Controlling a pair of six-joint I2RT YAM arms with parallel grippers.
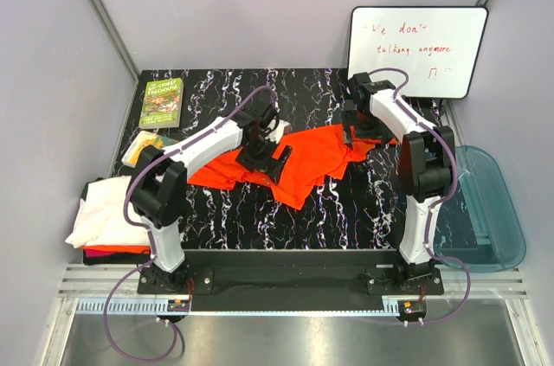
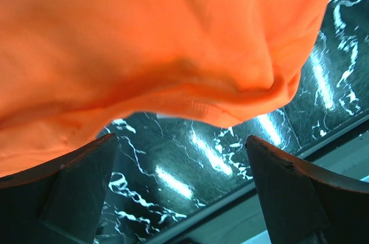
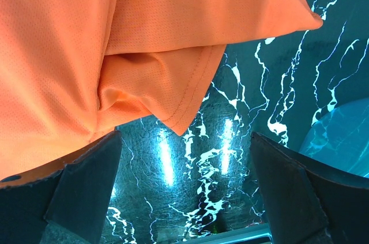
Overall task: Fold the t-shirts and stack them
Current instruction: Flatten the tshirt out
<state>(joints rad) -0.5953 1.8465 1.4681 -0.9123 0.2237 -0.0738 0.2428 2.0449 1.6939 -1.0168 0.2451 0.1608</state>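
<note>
Two lines of red handwriting on the whiteboard (image 1: pixel 415 46) at the far right read, as well as we can make out, "We don't talking anymore", with a small music note below. The first word is faint. The book (image 1: pixel 162 102) at the far left has a yellow title on its green cover, too small for us to read. A pale yellowish thing just beside it, behind the left arm, we cannot identify.

The orange shirt (image 1: pixel 303 163) lies rumpled across the middle of the table (image 1: pixel 260 219), and both arms reach over it and hide part of it. From above we can see the fingers of both grippers. The left wrist view shows the left gripper (image 2: pixel 181 140) with its fingers (image 2: pixel 81 186) spread wide, a hemmed edge of the shirt (image 2: pixel 144 42) hanging in front of them and the cloth overlapping the left finger. The right gripper (image 3: pixel 184 137) is likewise spread wide, with a folded hem corner of the shirt (image 3: pixel 86 53) ending above the gap between its fingers.

At the table's left edge a white shirt (image 1: pixel 104 206) tops a pile. A red-orange shirt (image 1: pixel 112 249) shows only as a strip beneath it. The tub (image 1: pixel 485 210) sits off the table's right side.
</note>
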